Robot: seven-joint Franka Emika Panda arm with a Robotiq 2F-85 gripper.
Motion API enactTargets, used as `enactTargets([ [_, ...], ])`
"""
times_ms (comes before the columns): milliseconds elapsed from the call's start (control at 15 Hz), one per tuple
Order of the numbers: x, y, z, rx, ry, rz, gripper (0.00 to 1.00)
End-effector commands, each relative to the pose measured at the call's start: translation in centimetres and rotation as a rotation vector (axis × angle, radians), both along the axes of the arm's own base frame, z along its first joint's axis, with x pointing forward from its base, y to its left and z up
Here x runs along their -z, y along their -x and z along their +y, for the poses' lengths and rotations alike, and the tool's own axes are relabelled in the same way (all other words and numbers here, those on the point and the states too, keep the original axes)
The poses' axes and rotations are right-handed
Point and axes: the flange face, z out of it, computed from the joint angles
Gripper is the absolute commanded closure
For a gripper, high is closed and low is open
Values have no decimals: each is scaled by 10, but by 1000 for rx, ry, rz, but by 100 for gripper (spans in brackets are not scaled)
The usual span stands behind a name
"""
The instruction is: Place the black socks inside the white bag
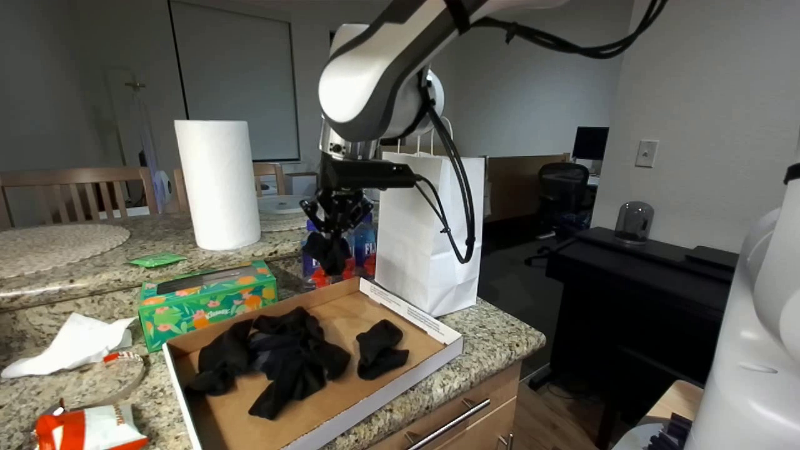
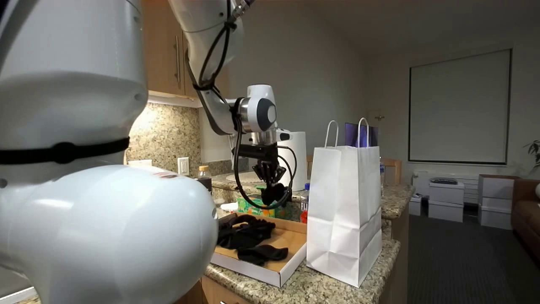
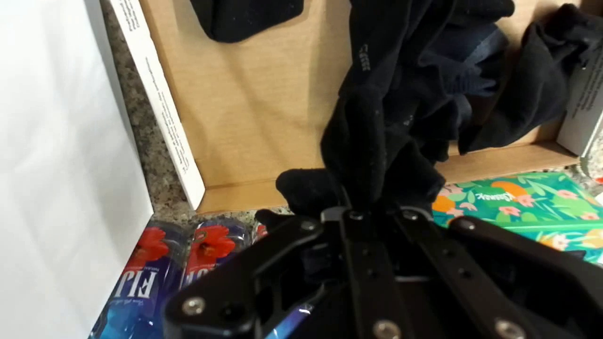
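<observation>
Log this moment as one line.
tool: gripping black sock aloft | more socks: in cardboard tray | white bag: upright beside tray, interior hidden | task: unfinished

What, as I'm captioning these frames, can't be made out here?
White bag: inside hidden by its own walls, both exterior views.
Heaped black socks: count hidden by overlap, all views.
Held sock: pinched part hidden by the gripper, wrist view.
Cardboard tray: nearest corner cut off by bottom edge, in an exterior view.

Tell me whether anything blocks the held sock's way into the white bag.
Yes: the side of the white bag itself; in both exterior views the black sock hangs lower than its rim. In the wrist view, Fiji bottles also show between them.
</observation>
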Motion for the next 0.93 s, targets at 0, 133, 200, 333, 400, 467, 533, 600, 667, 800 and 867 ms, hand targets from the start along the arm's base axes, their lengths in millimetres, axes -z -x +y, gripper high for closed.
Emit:
enactTargets([
  [0,-52,34,-4,-63,8,34,93],
  [133,-86,45,-6,-96,23,65,93],
  [200,-104,49,-8,-113,26,88,93],
  [333,-140,54,-13,-151,22,129,93],
  [400,-157,56,-15,-165,19,143,93],
  [467,-171,57,-18,-180,16,154,93],
  [533,-185,54,-21,-180,19,160,93],
  [600,-197,53,-24,-181,23,161,93],
  [667,-207,50,-28,-174,20,159,93],
  [800,-224,45,-36,-158,10,145,93],
  [867,-232,43,-41,-148,1,133,93],
])
